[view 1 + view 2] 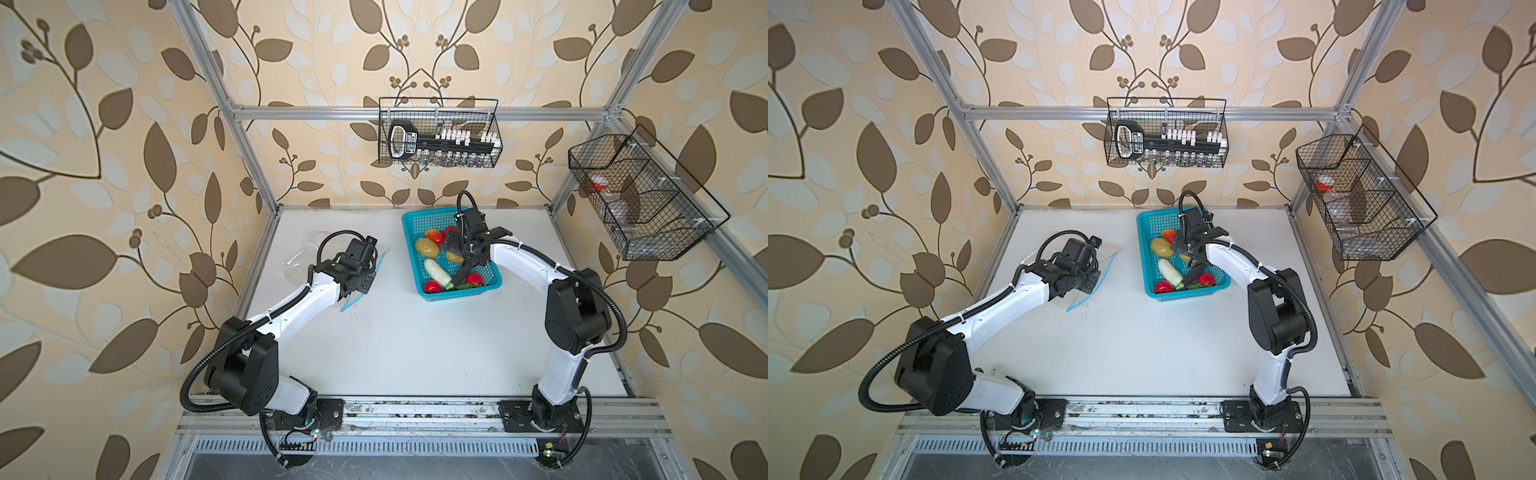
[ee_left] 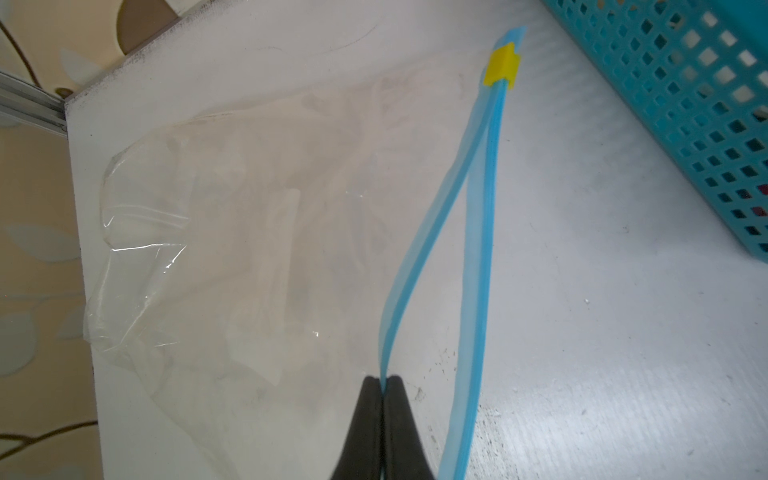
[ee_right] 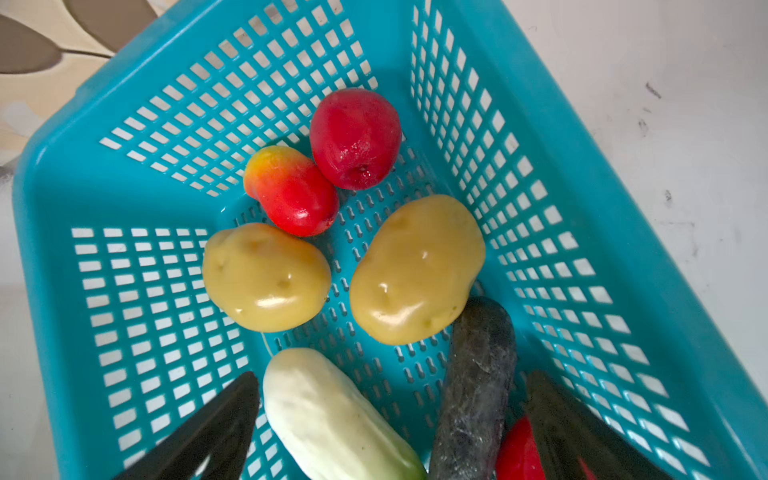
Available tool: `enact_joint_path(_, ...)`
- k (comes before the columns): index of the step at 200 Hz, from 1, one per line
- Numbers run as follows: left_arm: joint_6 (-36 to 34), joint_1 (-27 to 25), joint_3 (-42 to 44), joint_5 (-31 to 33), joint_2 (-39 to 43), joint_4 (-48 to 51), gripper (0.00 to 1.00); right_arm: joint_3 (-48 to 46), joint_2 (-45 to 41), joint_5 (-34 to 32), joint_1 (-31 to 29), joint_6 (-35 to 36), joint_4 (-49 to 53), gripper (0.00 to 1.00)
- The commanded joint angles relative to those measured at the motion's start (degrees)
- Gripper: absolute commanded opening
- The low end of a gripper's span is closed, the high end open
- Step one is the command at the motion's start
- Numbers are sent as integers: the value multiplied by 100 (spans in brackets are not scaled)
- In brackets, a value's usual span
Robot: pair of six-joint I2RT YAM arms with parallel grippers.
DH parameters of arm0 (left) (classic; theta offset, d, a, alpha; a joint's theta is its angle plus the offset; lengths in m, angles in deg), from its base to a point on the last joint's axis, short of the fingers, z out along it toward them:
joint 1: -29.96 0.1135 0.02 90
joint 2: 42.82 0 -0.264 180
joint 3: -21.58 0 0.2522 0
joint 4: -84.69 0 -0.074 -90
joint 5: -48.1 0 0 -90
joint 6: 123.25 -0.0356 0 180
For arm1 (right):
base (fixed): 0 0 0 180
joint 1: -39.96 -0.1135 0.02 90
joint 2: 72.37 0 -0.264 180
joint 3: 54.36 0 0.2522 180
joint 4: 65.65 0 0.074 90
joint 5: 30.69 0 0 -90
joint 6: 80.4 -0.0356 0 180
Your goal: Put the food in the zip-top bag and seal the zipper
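Your left end effector (image 2: 381,380) is clamped on one lip of the thin light-blue zipper strip (image 2: 482,249). The other lip bows away from it, so the mouth gapes. Beyond the grip, the small yellow slider tab (image 2: 503,68) sits at the strip's far end. The clear crinkly zip-top plastic bag (image 2: 249,249) lies on the white bench (image 1: 415,353) at about 10 o'clock in both top views.

Your right end effector (image 3: 392,382) hangs with its jaws spread wide over the turquoise perforated plastic basket (image 3: 145,291) at 1 o'clock. It is above the white oblong toy vegetable (image 3: 332,415) and the dark toy eggplant (image 3: 478,374). Farther on in the basket lie two tan toy potatoes (image 3: 266,276), a red-yellow toy fruit (image 3: 291,191) and a red round toy fruit (image 3: 355,139).
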Motion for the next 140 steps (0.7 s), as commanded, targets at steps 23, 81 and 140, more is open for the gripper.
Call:
enact_joint_path(23, 163, 75, 7, -83, 169, -43, 0, 141, 270, -30, 145, -762, -22, 91)
enact_joint_path(81, 176, 73, 15, -157, 240, -35, 0, 145, 493, -107, 250, -1324, -330, 90)
enact_joint_path(140, 294, 82, -112, -210, 183, 46, 0, 297, 898, 48, 268, -1559, -392, 90)
